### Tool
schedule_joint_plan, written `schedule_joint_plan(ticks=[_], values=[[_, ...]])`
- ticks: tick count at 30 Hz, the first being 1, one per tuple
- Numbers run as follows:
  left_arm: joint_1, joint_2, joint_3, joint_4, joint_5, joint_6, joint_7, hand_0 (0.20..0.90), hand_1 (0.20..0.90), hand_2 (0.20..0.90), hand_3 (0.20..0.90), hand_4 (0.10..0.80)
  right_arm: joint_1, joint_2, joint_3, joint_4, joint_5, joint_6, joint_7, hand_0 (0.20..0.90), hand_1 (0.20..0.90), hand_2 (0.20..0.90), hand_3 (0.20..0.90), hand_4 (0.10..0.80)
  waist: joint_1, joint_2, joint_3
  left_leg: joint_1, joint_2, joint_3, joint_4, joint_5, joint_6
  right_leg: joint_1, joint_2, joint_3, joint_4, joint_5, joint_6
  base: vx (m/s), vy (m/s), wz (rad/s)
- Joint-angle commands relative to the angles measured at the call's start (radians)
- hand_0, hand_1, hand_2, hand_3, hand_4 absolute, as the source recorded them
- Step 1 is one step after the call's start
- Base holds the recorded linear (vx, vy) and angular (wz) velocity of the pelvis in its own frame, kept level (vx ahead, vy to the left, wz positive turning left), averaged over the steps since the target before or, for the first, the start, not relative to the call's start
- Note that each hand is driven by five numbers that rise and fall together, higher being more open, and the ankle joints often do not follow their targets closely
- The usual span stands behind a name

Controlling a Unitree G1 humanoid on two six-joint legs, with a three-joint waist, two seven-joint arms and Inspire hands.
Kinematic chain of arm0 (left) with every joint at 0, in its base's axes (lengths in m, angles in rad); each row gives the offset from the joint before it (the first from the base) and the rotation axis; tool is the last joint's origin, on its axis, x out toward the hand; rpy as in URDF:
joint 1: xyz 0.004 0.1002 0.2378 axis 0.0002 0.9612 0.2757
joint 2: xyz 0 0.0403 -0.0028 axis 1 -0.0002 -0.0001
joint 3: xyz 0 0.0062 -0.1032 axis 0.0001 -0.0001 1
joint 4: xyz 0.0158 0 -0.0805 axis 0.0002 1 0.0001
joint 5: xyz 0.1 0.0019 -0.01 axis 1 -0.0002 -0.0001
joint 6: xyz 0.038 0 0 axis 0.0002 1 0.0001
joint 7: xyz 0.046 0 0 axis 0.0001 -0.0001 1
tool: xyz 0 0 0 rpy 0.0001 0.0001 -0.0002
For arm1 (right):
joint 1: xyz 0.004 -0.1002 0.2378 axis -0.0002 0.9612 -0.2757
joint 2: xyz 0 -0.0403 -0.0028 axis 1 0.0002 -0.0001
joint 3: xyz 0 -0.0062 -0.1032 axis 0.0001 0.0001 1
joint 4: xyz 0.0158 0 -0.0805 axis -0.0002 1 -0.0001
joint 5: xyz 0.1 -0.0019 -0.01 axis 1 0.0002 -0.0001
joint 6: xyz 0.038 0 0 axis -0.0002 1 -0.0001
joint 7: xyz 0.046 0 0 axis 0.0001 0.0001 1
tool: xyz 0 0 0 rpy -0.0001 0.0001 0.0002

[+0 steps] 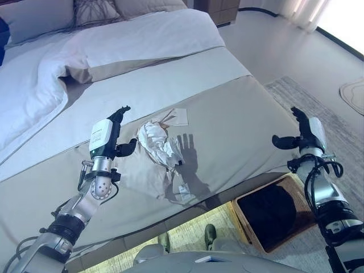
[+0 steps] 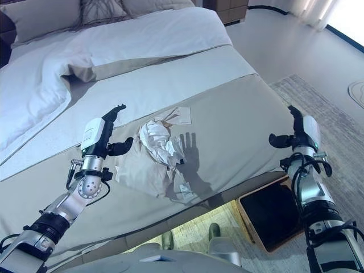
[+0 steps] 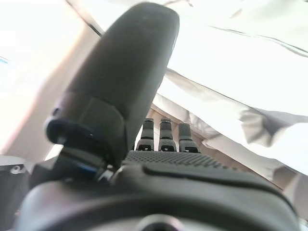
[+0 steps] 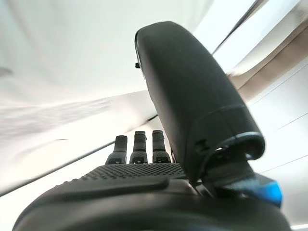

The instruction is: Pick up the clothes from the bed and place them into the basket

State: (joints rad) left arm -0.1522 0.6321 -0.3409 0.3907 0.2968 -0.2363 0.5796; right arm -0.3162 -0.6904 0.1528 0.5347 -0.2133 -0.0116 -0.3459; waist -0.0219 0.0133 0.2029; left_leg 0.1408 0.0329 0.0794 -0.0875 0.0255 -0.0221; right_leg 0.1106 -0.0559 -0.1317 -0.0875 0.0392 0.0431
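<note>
Basket [image 1: 272,213] on floor beside bed [image 1: 227,114] (clothes [image 1: 159,145] atop the bed).

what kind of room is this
Most likely a bedroom: a made bed with pillows and a folded-back white duvet, a crumpled white garment on it, and a laundry basket on the floor alongside.

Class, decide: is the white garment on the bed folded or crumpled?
Crumpled: the white garment lies bunched in irregular creases on the bed, beside the open left hand.
</note>
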Motion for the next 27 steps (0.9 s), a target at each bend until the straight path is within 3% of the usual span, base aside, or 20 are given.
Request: schedule_joint_plan(ticks=[1,5,9,14,21,22,27], values=[[-0.004,0.022,0.092,-0.083,0.025,-0.046,0.041,0.9,0.9,0.9,0.9,0.8,-0.204,-0.104,0.058,-0.071,-0.071,-0.065,-0.049,0.9,0.9,0.9,0.9,0.8,0.072,-0.008,-0.071,-0.102,-0.028,-0.072,0.071,-0.024,-0.002,-0.061,0.013,-0.03,0.165,-0.088,-0.004,0.103,0.022,0.29],[0.0,0.049,0.109,-0.102,0.023,-0.102,0.032,0.9,0.9,0.9,0.9,0.8,-0.346,-0.148,0.122,-0.046,-0.066,0.004,-0.048,0.9,0.9,0.9,0.9,0.8,0.134,-0.018,-0.016,-0.19,-0.051,-0.127,0.148,-0.02,-0.001,-0.104,0.008,-0.081,0.239,-0.123,-0.025,-0.066,-0.02,0.52],[-0.048,0.088,0.102,-0.116,-0.008,-0.177,0.048,0.9,0.9,0.9,0.9,0.8,-0.584,-0.202,0.237,0.081,-0.029,0.07,-0.048,0.9,0.9,0.9,0.9,0.8,0.215,0.005,0.095,-0.284,-0.079,-0.2,0.191,0.002,-0.005,-0.177,-0.02,-0.16,0.303,-0.137,-0.038,-0.189,0.001,0.62],[-0.067,0.099,0.089,-0.149,-0.024,-0.207,0.053,0.9,0.9,0.9,0.9,0.8,-0.737,-0.198,0.36,0.16,-0.011,0.128,-0.039,0.9,0.9,0.9,0.9,0.8,0.263,0.032,0.165,-0.35,-0.103,-0.25,0.229,0.015,-0.005,-0.221,-0.038,-0.21,0.35,-0.151,-0.051,-0.056,0.023,0.4],[-0.114,0.123,0.054,-0.194,0.011,-0.226,0.115,0.9,0.9,0.9,0.9,0.8,-0.946,-0.177,0.496,0.28,-0.003,0.217,-0.029,0.9,0.9,0.9,0.9,0.8,0.328,0.071,0.257,-0.483,-0.143,-0.274,0.355,0.003,0.012,-0.336,-0.083,-0.264,0.537,-0.218,-0.073,-0.045,0.021,0.3],[-0.121,0.128,0.051,-0.2,0.02,-0.217,0.116,0.9,0.9,0.9,0.9,0.8,-0.957,-0.173,0.5,0.292,-0.007,0.226,-0.021,0.9,0.9,0.9,0.9,0.8,0.329,0.067,0.267,-0.493,-0.151,-0.273,0.389,-0.034,0.011,-0.347,-0.089,-0.251,0.579,-0.257,-0.069,0.081,-0.014,0.28],[-0.174,0.156,0.025,-0.215,0.005,-0.183,0.131,0.9,0.9,0.9,0.9,0.8,-1.008,-0.143,0.528,0.351,-0.018,0.254,0.003,0.9,0.9,0.9,0.9,0.8,0.339,0.079,0.315,-0.564,-0.178,-0.261,0.502,-0.072,0.032,-0.414,-0.108,-0.247,0.721,-0.304,-0.08,0.029,0.028,0.2]])
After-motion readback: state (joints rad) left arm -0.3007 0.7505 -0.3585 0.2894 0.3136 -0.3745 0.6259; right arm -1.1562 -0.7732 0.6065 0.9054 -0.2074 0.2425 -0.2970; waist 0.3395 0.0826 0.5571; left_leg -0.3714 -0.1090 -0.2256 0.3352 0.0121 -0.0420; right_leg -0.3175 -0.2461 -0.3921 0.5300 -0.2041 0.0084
